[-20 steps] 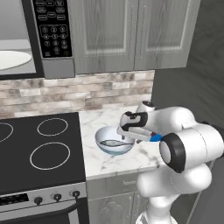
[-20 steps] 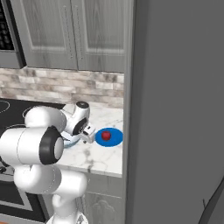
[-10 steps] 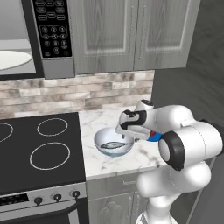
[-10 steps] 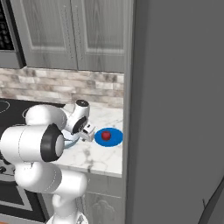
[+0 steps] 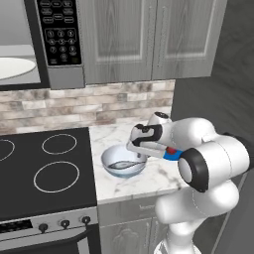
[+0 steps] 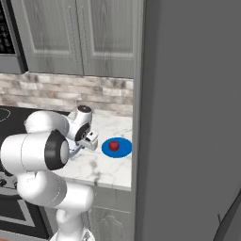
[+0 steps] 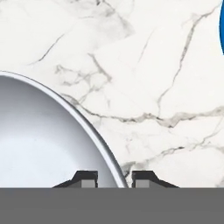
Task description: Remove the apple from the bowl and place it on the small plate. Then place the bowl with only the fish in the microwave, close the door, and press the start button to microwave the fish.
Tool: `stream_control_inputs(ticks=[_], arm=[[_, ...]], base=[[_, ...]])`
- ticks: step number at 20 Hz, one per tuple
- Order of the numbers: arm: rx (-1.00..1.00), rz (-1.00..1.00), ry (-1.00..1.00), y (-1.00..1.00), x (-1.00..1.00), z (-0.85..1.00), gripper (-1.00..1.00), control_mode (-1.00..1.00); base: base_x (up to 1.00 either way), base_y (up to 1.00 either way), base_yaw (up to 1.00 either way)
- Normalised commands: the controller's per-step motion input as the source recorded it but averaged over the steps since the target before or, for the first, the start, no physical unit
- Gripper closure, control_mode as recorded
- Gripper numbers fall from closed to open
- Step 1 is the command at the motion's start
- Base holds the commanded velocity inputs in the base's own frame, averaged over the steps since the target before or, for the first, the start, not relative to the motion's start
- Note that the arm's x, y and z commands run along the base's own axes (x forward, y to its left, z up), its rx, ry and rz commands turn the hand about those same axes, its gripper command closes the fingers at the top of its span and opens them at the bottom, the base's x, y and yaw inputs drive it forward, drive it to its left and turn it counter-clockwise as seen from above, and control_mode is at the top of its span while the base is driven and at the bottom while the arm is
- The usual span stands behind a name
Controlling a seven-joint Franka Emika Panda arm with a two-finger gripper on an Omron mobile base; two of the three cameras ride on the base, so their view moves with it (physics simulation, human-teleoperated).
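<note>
Under the hand, the gripper (image 7: pixel 114 178) pinches the bowl (image 7: pixel 39 148) rim, fingertips mostly cut off.

the white arm reaches forward and folds low over the counter, wrist bent down, and the gripper (image 7: pixel 114 178) sits with its two dark fingertips (image 7: pixel 86 178) drawn close together, one either side of the bowl (image 7: pixel 39 144) rim.

Marble counter (image 7: pixel 166 78) holds blue plate beside bowl (image 5: pixel 124 161); tall dark panel (image 6: pixel 188 117) walls right side; cabinets (image 5: pixel 149 39) overhead.
</note>
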Motion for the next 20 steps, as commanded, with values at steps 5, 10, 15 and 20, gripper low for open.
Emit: stream_control_inputs(ticks=[5,10,15,20], arm=[[0.03,0.0,0.0,0.04,0.0,0.04,1.0,-1.0],[0.06,-0.02,-0.05,0.0,-0.05,0.14,1.0,-1.0],[0.08,-0.09,-0.12,0.0,-0.08,0.12,1.0,-1.0],[0.08,-0.17,-0.08,0.06,-0.08,0.31,1.0,-1.0]], base=[[0.0,0.0,0.0],[0.0,0.0,0.0],[0.0,0.0,0.0],[0.0,0.0,0.0]])
